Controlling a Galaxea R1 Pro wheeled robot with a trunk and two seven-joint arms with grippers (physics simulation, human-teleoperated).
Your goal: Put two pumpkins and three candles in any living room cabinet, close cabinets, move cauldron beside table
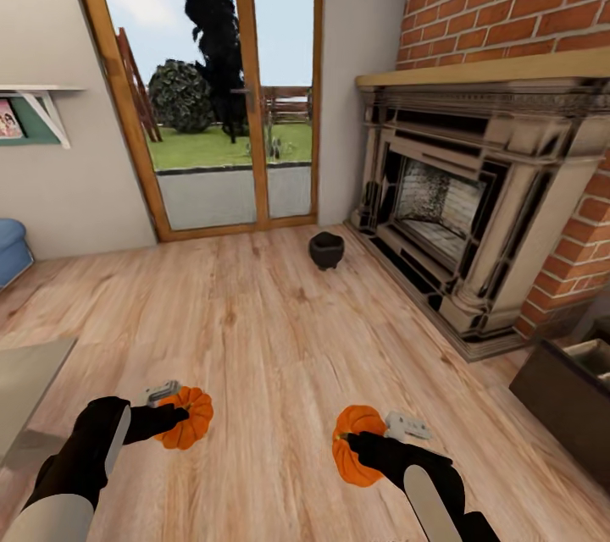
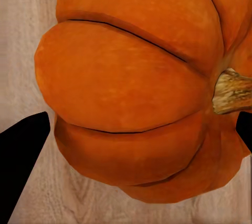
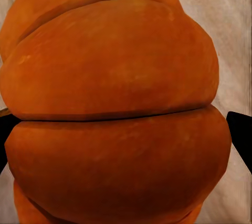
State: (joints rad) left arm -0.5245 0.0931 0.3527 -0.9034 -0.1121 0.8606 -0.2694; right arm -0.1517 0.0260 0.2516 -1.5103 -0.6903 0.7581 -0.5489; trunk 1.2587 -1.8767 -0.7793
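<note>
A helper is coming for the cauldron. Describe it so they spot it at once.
Find the brick fireplace on the right wall, beside the glass door. On the wood floor just off the hearth's far corner stands the cauldron: small, round, black, wide-mouthed, the only dark pot there, unlike the orange pumpkins.

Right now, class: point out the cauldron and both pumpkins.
cauldron [image 1: 326,251], head view, on its black belly.
left pumpkin [image 1: 191,417], head view, on its orange ribs.
right pumpkin [image 1: 354,447], head view, on its orange side.
</note>
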